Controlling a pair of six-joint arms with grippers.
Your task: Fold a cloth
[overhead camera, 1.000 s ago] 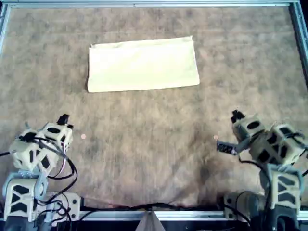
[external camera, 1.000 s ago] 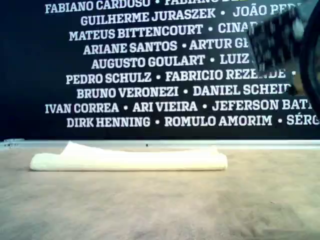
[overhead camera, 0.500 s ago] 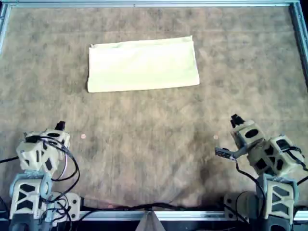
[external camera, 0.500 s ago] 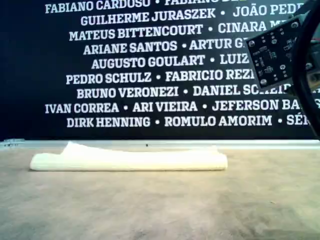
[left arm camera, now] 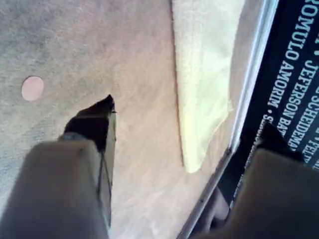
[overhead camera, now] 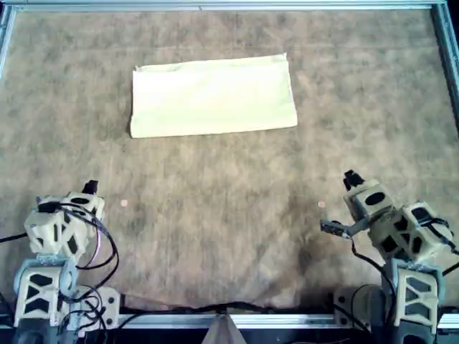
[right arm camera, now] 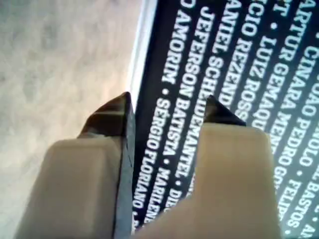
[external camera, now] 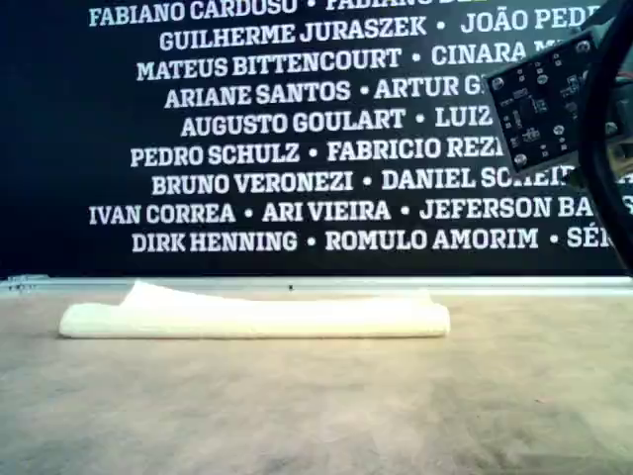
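Cloth lies folded in a flat rectangle near desk far edge, both grippers parked at near corners, left gripper and right gripper apart, empty; fold looks finished, or next needs a reach to a short edge.

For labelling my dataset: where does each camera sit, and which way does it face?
Overhead: above, looking down at the pale yellow folded fabric cloth on the brown mottled table covering; left arm, right arm show.
Exterior: low, facing the cloth and black lettered wall; an arm's circuit board shows.
Left wrist: on the open left end effector, facing cloth and wall.
Right wrist: on the open right end effector, facing wall.
Shared: overhead and exterior see the cloth.
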